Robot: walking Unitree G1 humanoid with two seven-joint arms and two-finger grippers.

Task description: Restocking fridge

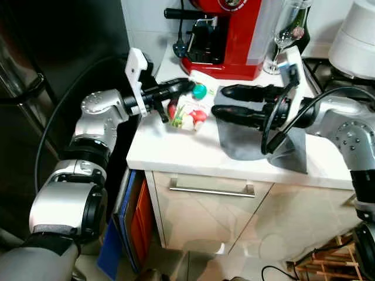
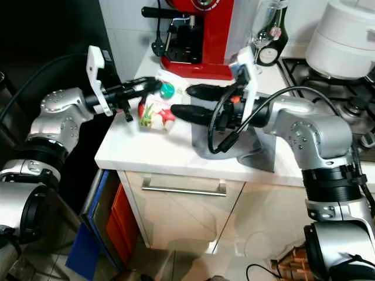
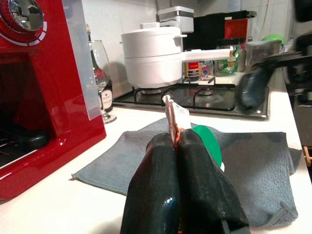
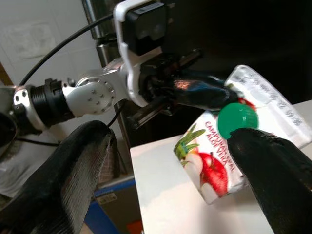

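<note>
- The juice carton (image 1: 188, 111), white with apple artwork and a green cap (image 1: 200, 91), is held over the white counter (image 1: 176, 153), near its left edge and in front of the red espresso machine (image 1: 225, 35).
- The carton is tilted, its top seam held up and its base at or near the counter; whether the base is touching cannot be told.
- The left pincer (image 1: 180, 86) is clamped on the carton's top seam; in the left wrist view both fingers (image 3: 161, 185) are pressed together with the seam between them.
- The left arm is stretched level from the counter's left side, wrist roughly horizontal.
- The right pincer (image 1: 225, 100) is spread wide, gripping nothing, its tips just beside the carton's right side.
- The right arm is bent at the elbow above the grey cloth (image 1: 246, 140), fingers pointing left toward the carton.
- Judgement: the carton lies directly ahead of the right pincer, between its spread fingers' lines, so a handover or two-handed grasp appears imminent.
</note>
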